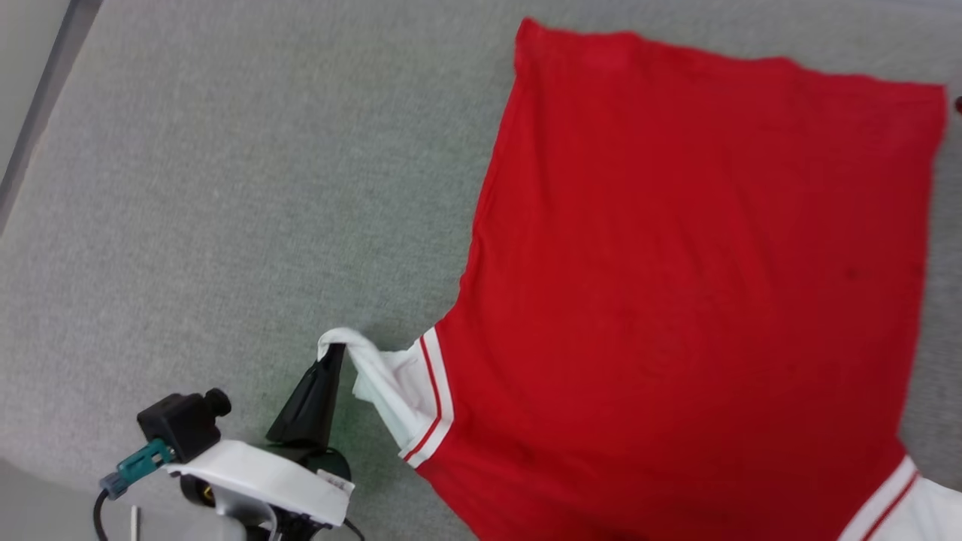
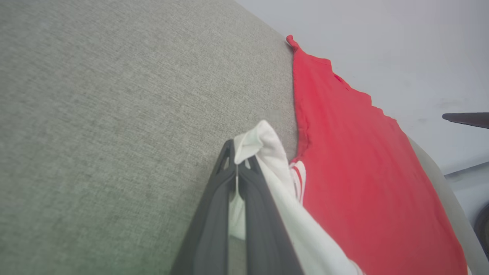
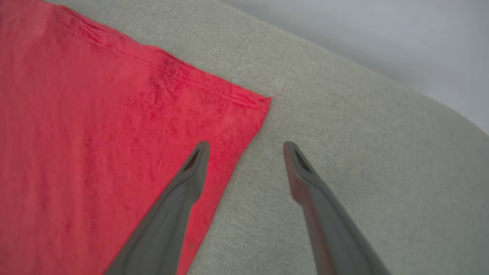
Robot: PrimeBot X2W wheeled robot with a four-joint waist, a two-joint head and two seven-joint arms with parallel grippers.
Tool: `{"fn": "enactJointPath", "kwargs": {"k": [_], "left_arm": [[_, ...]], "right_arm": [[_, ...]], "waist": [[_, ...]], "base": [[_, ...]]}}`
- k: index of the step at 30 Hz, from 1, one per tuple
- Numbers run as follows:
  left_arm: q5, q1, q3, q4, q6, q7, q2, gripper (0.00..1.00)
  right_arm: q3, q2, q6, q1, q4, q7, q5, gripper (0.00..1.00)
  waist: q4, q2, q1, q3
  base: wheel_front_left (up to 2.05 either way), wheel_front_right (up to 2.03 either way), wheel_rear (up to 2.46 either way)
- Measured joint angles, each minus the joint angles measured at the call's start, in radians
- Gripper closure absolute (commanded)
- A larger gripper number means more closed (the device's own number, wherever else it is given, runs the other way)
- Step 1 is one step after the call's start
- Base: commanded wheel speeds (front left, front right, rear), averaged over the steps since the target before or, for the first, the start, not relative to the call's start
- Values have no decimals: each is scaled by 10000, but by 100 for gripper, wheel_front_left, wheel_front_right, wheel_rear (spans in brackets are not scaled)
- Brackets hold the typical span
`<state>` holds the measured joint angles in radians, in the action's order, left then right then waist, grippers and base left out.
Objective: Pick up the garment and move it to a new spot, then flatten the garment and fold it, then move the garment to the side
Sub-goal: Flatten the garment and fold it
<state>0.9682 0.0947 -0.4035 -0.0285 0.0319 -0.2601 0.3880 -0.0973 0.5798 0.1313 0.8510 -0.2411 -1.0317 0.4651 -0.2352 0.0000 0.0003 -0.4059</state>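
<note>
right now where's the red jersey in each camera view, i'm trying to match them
Head view: the garment fills the right half; the left gripper pinches its white sleeve at lower centre.
Left wrist view: the garment runs down the right side, sleeve between the fingers.
Right wrist view: the garment covers the left; the open right gripper straddles its edge.
Shared landmark: the grey fabric surface underneath.

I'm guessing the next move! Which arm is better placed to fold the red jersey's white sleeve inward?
Left. The left tool is shut on the white sleeve of the jersey, so it could probably carry it inward. The right tool is open, holding nothing, over the jersey's far side edge.
</note>
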Motion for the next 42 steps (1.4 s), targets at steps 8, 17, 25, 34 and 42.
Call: {"fn": "enactJointPath", "kwargs": {"k": [8, 17, 25, 34, 42], "left_arm": [[-506, 784, 21, -228, 474, 0, -594, 100], [-765, 1014, 174, -416, 755, -40, -949, 100], [-872, 1081, 353, -683, 872, -40, -1078, 100], [-930, 521, 568, -932, 878, -38, -953, 100], [-872, -309, 679, -809, 533, 119, -573, 100]], "right_arm": [[-157, 405, 0, 1426, -999, -2050, -723, 0], [-205, 821, -4, 1287, -988, -2462, -765, 0], [-42, 698, 0, 1161, -1097, -1638, -742, 100], [-343, 393, 0, 449, -1026, 165, -56, 100], [-777, 915, 0, -1617, -31, 1465, 1055, 100]], "waist": [[-825, 0, -1, -1592], [-1229, 0, -6, -2295], [-1092, 0, -4, -1986], [-681, 0, -3, -788], [-128, 0, -4, 638]], "base": [[0, 0, 0], [0, 0, 0], [0, 0, 0], [0, 0, 0], [0, 0, 0]]}}
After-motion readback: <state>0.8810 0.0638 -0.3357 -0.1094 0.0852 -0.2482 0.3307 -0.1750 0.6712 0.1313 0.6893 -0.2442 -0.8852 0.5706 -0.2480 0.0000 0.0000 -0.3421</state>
